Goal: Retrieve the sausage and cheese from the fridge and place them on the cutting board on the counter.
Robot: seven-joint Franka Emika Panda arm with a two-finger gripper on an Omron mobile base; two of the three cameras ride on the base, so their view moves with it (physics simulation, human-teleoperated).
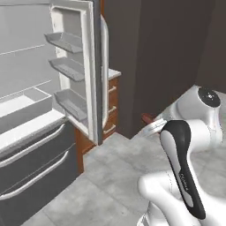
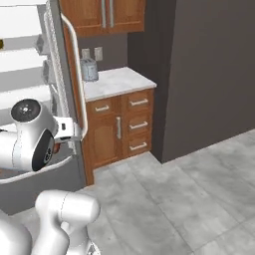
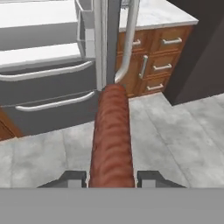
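Observation:
My gripper (image 3: 111, 177) is shut on the sausage (image 3: 111, 135), a dark reddish-brown cylinder that sticks out forward between the two fingertips. In the left base view the sausage's rounded end (image 1: 147, 118) pokes out of the gripper (image 1: 153, 125), which hangs above the floor to the right of the fridge's open door (image 1: 94, 66). The fridge (image 3: 48, 83) stands open ahead and to the left of the hand, its pale curved handle (image 2: 74, 60) well beyond the gripper (image 2: 67, 130). The cheese, the cutting board and the counter are out of view.
The open door carries three bins (image 1: 67, 68); below are grey freezer drawers (image 1: 35, 167). Right of the fridge stands a brown drawer cabinet (image 2: 122, 127) with a marbled top (image 2: 117, 79) and a grey appliance (image 2: 89, 69). A dark tall wall panel (image 2: 209, 74) follows. Grey tiled floor (image 2: 164, 199) lies open.

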